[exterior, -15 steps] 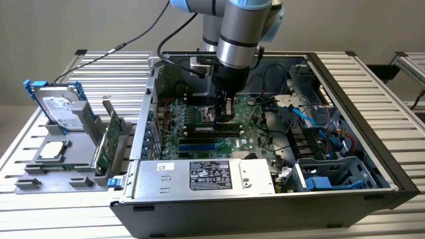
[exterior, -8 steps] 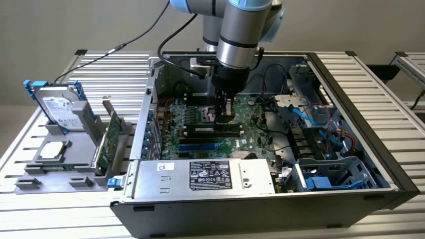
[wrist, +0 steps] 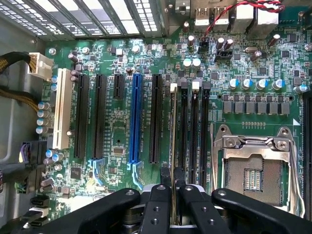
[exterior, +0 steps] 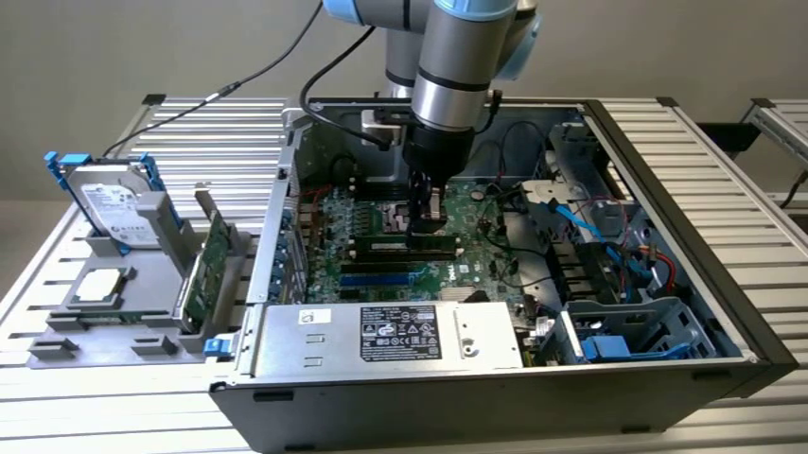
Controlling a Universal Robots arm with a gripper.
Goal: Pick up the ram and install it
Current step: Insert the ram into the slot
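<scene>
Your gripper (wrist: 172, 181) pinches the ram (wrist: 173, 141) edge-on between its jaws, over the motherboard's (wrist: 117, 122) slots.

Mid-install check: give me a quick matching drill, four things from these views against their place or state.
Things:
1. thin dark ram stick
2. gripper
3. silver hard drive with blue rails
4. square metal processor socket

Place or state:
A. empty, beside the memory slots
B. clamped edge-on, over a memory slot
C. shut on the stick, inside the case
D. standing in the grey tray outside the case

Pairs: 1-B, 2-C, 3-D, 4-A
</scene>
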